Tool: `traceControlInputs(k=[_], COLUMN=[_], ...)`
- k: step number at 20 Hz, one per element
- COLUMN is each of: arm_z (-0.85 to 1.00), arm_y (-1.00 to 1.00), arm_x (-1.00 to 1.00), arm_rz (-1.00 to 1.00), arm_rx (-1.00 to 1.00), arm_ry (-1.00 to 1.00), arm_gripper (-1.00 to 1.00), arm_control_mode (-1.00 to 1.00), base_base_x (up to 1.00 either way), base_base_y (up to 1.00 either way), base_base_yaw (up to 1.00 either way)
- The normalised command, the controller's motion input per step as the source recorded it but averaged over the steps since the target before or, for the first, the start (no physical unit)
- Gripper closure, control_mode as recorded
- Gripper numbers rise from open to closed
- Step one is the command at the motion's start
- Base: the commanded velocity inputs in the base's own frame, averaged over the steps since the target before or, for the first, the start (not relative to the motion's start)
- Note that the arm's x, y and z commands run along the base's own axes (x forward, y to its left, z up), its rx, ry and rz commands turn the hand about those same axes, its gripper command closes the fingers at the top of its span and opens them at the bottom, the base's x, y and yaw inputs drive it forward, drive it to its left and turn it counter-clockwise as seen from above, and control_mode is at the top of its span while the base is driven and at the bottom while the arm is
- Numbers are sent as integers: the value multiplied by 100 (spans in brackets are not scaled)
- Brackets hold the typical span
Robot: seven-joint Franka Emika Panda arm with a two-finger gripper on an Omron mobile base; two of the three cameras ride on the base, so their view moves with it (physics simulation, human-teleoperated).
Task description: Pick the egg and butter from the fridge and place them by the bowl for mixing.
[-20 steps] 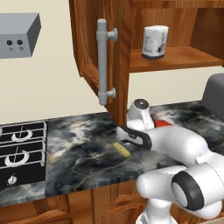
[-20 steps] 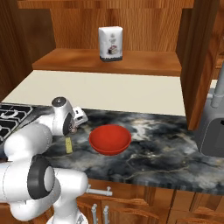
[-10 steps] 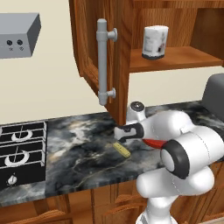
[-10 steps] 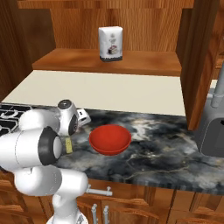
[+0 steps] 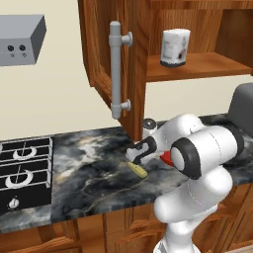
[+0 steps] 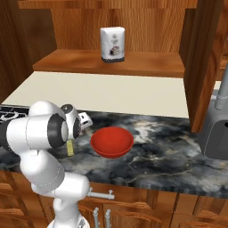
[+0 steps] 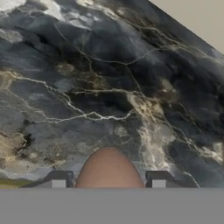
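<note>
one item is already sitting on the marble counter point(image 5: 89, 168) and the second is on its way down, by the look of it. the egg point(image 7: 109, 168) is sitting right between the jaws in the hand view, a brownish rounded lump with a dark finger tip on each side, so the gripper point(image 7: 108, 178) is closing on the egg rather than hanging loose. it's pointing down at bare dark marble, which makes sense if the plan is to set the egg somewhere flat where it isn't rolling into anything.

the butter point(image 5: 138, 170) is lying flat on the counter just below and beside the jaws in the left base view, a little yellow stick. the red bowl point(image 6: 111, 141) is sitting just past the jaws on the far side from the stove point(image 5: 22, 168), so both items are ending up grouped next to it for mixing.

my guess: lowering gently matters here, since a round egg released from height is going to wander off.
</note>
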Motion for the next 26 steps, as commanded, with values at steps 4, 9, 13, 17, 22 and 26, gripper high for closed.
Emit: traceControlInputs(k=[4,9,13,17,22,26], arm_z=[19,97,100,74,37,0], arm_y=[0,0,-15,-74,-63,1], arm_x=[0,-37,-94,-100,-88,-4], arm_rz=[0,-4,-3,-4,-2,0], arm_rx=[0,3,5,4,10,0], arm_ry=[0,-10,-7,-11,-46,-3], arm_gripper=[-100,-100,-100,-100,-100,-100], arm_control_mode=[-100,-100,-100,-100,-100,-100], base_base_x=[0,0,0,0,0,0], base_base_y=[0,0,0,0,0,0], base_base_yaw=[0,0,0,0,0,0])
